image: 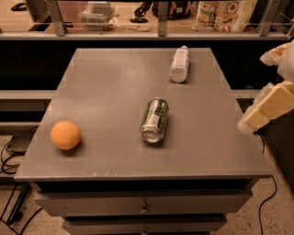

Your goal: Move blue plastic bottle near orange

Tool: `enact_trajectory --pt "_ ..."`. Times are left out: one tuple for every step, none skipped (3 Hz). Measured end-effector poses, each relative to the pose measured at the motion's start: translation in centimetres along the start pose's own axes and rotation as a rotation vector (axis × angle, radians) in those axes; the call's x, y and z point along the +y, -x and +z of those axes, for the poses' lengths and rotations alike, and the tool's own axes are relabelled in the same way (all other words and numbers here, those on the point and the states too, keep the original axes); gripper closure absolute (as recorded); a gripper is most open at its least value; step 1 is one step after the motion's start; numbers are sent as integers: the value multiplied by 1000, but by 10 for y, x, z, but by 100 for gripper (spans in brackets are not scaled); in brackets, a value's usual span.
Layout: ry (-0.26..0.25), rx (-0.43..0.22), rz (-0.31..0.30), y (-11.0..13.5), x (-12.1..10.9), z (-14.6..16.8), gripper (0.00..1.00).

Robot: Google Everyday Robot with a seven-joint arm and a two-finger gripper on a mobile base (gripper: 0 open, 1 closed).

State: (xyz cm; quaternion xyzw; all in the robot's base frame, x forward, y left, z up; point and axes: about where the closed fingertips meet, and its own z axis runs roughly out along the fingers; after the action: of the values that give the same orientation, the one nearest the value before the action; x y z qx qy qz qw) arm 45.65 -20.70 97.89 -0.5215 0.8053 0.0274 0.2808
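Note:
The blue plastic bottle [179, 64] lies on its side at the far right of the grey table [105, 92], with its white cap pointing away. The orange [65, 135] sits near the table's front left edge, far from the bottle. My gripper [258, 92] hangs in the air off the table's right edge, well to the right of the bottle and closer to the front. Its cream fingers [267, 110] stand apart and hold nothing.
A green-and-silver can [154, 120] lies on its side in the middle of the table, between bottle and orange. A shelf with a rail and packaged goods [223, 13] runs behind the table. Drawers [144, 206] sit below the front edge. Cables lie on the floor.

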Motion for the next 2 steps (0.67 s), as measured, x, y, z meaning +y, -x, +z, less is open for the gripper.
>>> enact_trajectory --pt "-79 -139 83 24 -30 17 0" --pt "-61 -137 100 29 -30 25 0"
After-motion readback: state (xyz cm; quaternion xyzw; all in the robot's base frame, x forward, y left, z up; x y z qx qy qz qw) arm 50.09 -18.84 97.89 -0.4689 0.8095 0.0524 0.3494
